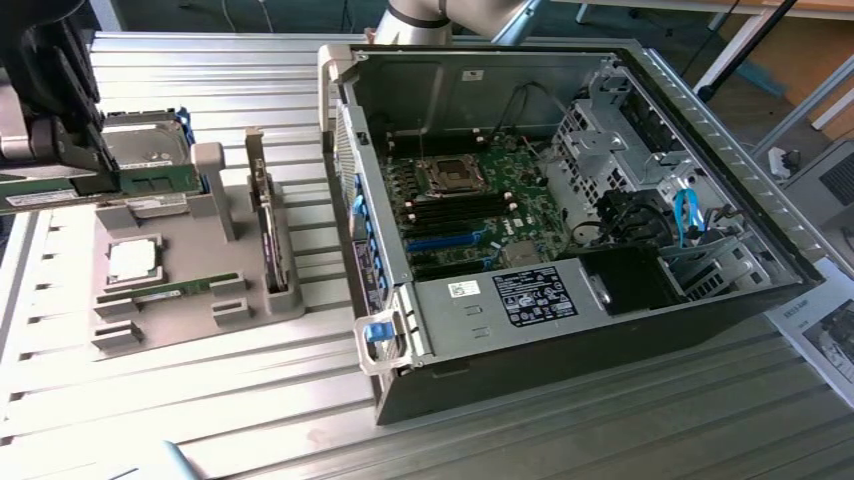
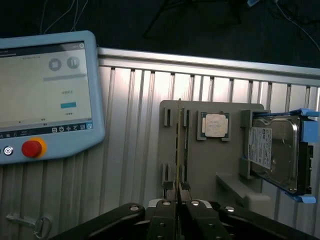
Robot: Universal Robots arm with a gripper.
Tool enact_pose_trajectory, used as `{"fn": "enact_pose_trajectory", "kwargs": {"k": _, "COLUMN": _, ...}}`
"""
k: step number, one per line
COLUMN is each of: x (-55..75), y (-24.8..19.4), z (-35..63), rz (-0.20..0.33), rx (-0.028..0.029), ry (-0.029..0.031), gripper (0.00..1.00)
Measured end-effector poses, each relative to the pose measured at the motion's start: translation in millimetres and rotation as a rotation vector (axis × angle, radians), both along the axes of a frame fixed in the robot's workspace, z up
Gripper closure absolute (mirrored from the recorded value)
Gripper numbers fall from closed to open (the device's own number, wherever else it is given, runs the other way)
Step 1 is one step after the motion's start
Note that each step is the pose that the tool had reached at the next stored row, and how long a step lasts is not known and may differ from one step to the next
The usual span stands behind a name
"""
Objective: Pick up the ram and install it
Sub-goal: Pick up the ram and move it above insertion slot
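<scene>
Gripper is pinching the ram above the grey tray.
It is pressing on the two flat faces; the stick is looking light and stiff but thin and fragile, so I judge a gentle, straight hold is suiting it, without bending.

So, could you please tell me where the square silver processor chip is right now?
The processor chip lies on the grey tray at the exterior view's left, between the hard drive and a slotted ram stick.

Fixture sits on the table beside the computer case.
</scene>
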State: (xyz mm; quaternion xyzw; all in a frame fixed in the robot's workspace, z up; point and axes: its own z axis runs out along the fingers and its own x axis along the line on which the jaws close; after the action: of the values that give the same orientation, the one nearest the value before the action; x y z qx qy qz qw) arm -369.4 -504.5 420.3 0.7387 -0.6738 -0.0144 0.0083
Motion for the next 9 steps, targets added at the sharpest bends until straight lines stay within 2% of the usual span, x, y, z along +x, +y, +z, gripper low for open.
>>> {"fn": "enact_pose_trajectory", "kwargs": {"k": 5, "x": 1.2, "y": 0.0, "z": 0.8, "rz": 0.000, "rx": 0.0000, "ry": 0.0001, "gripper": 0.87}}
{"fn": "enact_pose_trajectory", "kwargs": {"k": 9, "x": 32.1, "y": 0.0, "z": -0.2, "rz": 0.000, "rx": 0.0000, "ry": 0.0000, "gripper": 0.87}}
